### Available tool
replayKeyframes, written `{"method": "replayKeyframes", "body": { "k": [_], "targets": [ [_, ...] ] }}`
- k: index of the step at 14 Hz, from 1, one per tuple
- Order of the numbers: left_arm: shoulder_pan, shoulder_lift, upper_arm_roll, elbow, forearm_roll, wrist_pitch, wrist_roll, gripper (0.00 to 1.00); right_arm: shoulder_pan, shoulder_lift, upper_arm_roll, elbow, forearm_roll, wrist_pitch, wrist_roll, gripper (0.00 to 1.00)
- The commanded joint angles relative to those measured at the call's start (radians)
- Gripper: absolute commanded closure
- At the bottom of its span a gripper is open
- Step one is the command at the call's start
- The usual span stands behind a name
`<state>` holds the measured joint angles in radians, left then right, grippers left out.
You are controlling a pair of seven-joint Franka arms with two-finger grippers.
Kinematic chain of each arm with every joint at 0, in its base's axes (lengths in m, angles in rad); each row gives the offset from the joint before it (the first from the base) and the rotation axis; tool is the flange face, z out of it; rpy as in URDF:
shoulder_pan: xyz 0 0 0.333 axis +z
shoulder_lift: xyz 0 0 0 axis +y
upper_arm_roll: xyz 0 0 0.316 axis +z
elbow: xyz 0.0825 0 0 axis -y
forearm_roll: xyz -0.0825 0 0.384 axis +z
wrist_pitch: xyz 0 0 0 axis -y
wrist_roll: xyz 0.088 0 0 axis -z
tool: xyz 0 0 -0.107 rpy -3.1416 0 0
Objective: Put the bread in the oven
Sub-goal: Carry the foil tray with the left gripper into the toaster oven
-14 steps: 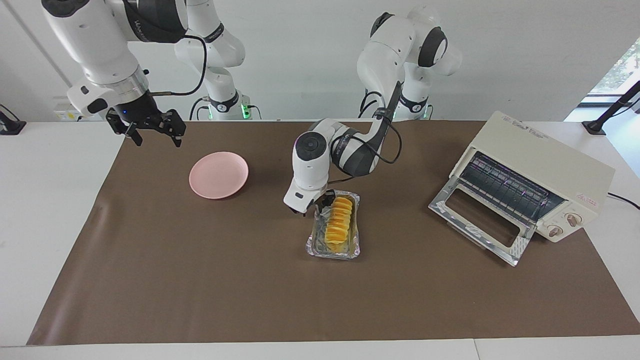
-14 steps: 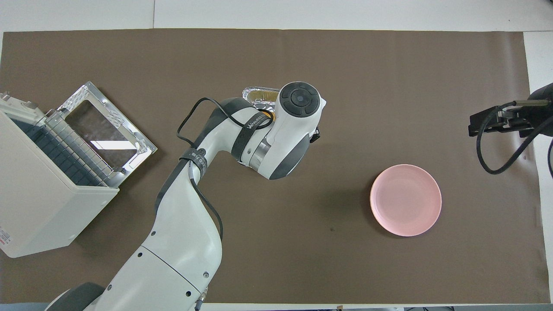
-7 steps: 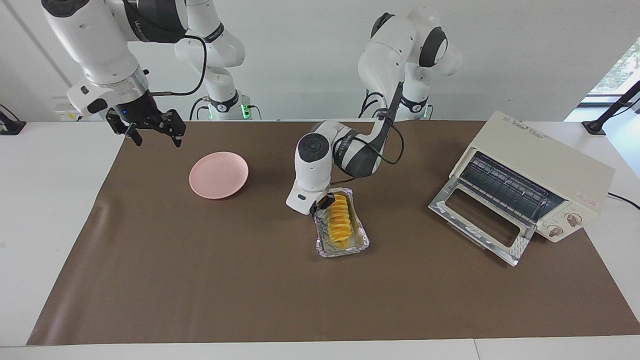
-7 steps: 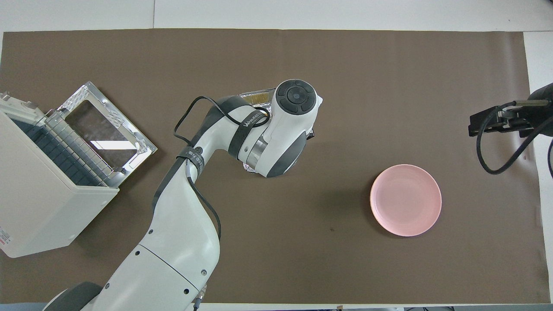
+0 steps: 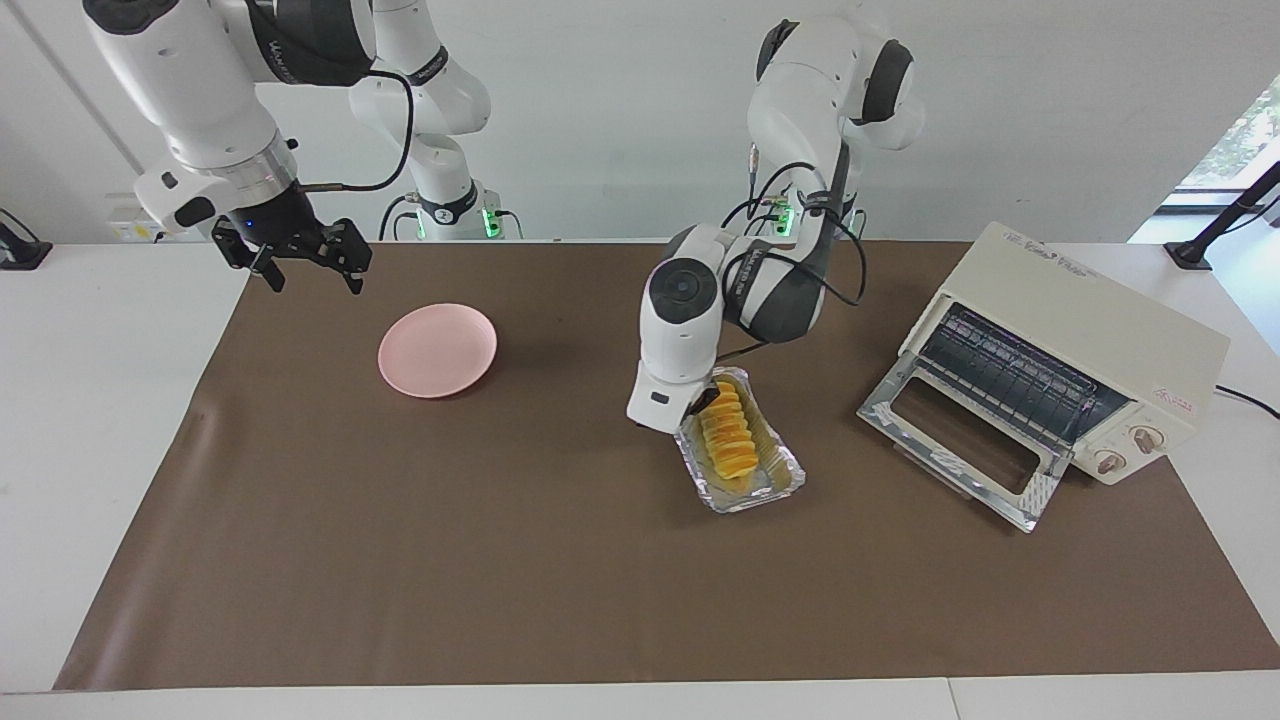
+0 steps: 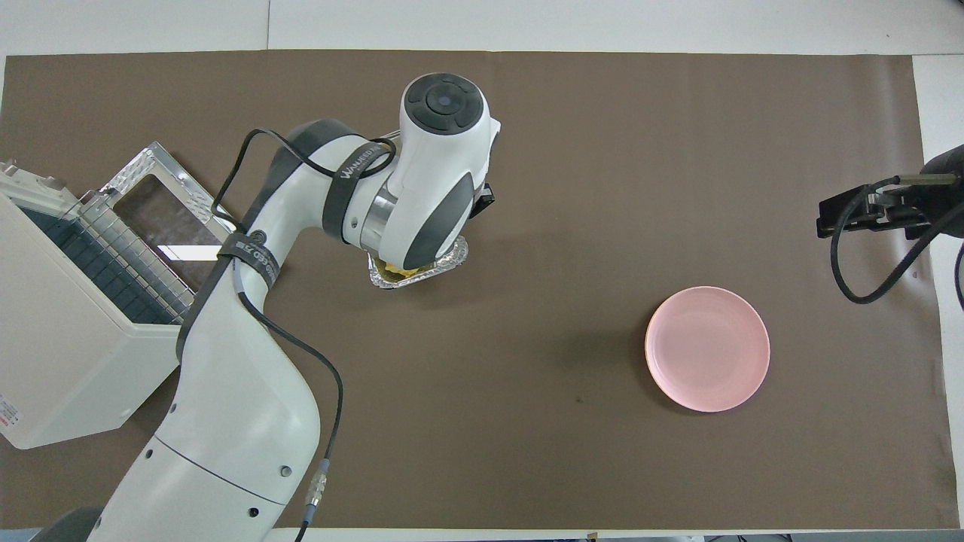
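Since a second ago the foil tray (image 5: 742, 462) with the bread (image 5: 729, 436) in it has shifted toward the oven (image 5: 1072, 352), and the left arm has swung that way with it. The tray now hangs slantwise, its end nearer the robots under the left hand (image 5: 705, 408), its other end pointing away and toward the oven's door (image 5: 958, 440).

That left hand is down at the tray's nearer end, clenched; from across the surface (image 5: 500, 560) it looks pinched on the tray's rim beside the bread's end, though the wrist hides the fingertips. From overhead the arm's wrist covers most of the tray (image 6: 416, 272); only a strip of crinkled foil and a sliver of yellow bread (image 6: 398, 269) peep out below it.

Bread still sits in the tray, a ridged yellow-orange loaf lying along its length, held above the brown mat near the middle of the surface, well short of the oven.

Over at the left arm's end stands the oven, cream-white, set at an angle, its glass door dropped flat on the mat and the wire rack showing inside. Two knobs (image 5: 1128, 449) sit on its front.

Toward the right arm's end a pink plate (image 5: 437, 350) rests on the mat. Above the mat's corner near it hangs the right hand (image 5: 296, 262), fingers spread wide, holding nothing; that arm has not stirred.
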<state>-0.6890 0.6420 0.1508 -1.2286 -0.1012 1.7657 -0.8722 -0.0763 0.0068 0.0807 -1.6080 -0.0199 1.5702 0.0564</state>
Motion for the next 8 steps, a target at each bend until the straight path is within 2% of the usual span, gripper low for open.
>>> {"method": "replayKeyframes", "body": {
  "k": [1,4,8],
  "targets": [
    [0.048,-0.051,0.07,-0.02,-0.046,-0.06,-0.024,1.0,-0.011,-0.019,0.008,-0.018,-0.008,-0.006,-0.02,0.0],
    [0.13,-0.079,0.122,-0.031,-0.042,-0.135,-0.063,1.0,-0.011,-0.019,0.008,-0.018,-0.008,-0.006,-0.02,0.0],
    [0.216,-0.093,0.13,-0.063,-0.046,-0.15,-0.073,1.0,-0.011,-0.019,0.008,-0.018,-0.008,-0.006,-0.02,0.0]
  ]
}}
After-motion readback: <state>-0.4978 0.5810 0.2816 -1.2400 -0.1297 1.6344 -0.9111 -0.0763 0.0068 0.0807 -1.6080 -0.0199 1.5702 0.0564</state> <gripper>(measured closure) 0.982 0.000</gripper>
